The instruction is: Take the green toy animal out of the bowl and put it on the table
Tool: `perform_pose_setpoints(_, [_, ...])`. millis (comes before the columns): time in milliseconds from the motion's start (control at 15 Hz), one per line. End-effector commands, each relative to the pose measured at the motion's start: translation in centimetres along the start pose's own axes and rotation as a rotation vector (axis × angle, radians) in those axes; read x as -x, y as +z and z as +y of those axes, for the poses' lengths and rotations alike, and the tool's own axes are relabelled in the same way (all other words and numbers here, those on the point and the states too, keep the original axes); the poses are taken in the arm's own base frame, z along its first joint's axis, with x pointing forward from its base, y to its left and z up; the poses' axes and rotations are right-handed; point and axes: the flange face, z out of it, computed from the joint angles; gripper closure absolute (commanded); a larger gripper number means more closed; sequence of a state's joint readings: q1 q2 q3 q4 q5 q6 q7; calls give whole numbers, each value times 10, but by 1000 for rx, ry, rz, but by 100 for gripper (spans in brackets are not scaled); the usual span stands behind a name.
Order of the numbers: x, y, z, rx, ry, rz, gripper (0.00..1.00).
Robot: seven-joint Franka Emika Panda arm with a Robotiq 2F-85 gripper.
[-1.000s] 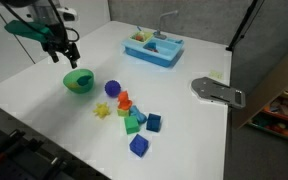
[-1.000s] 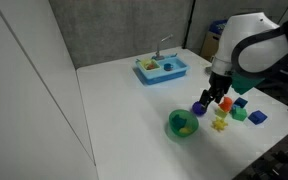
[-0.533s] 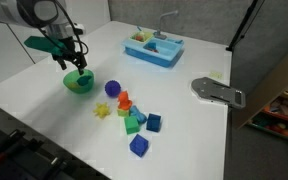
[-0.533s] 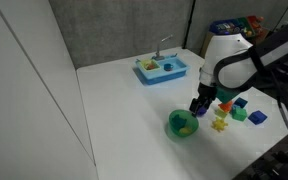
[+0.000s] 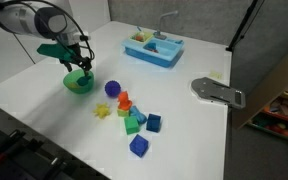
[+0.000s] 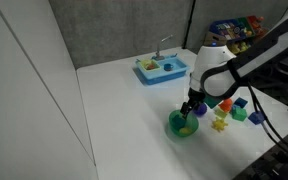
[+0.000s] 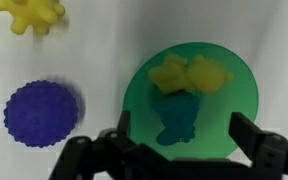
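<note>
The toy (image 7: 179, 118), dark teal and lumpy, lies in the bowl (image 7: 242, 90), directly under the gripper (image 7: 179, 125) and between its two fingers (image 7: 249, 135). The jaws stand wide, one to each side of the toy and apart from it, holding nothing. Just beyond the toy, away from the gripper, a yellow piece (image 7: 189, 73) sits in the same bowl and touches it.

In both exterior views the gripper (image 5: 81, 68) (image 6: 191, 108) hangs low over the bowl (image 5: 79, 82) (image 6: 183, 124). The fingertips look close to the rim, though from these angles I cannot tell whether they have dipped inside.

The bowl rests on the white table (image 5: 44, 110). In the wrist view a purple ball (image 7: 42, 108) lies on the table near the bowl, off to one side of the gripper. A yellow star (image 7: 29, 12) lies further out on that side. A cluster of blocks (image 5: 134, 115) lies beyond the ball, well apart from the gripper. A blue tray (image 5: 152, 48) stands well apart from it too, toward the back wall.
</note>
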State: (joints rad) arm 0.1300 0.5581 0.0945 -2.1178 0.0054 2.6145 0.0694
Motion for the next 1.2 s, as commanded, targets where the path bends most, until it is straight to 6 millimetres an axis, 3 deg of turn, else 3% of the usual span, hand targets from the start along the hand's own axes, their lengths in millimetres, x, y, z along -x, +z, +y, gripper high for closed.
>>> perform_pose_setpoints(0, [-16, 16, -3, -19, -29, 17, 0])
perform_pose_setpoints(933, [-28, 69, -6, -55, -42, 10, 0])
perform_pose_setpoints(1000, [-28, 72, -5, -57, -42, 9, 10])
perform_pose_setpoints(1067, [-29, 74, -5, -57, -43, 8, 27])
perform_pose_setpoints(1133, [-29, 75, -6, -58, -44, 7, 34])
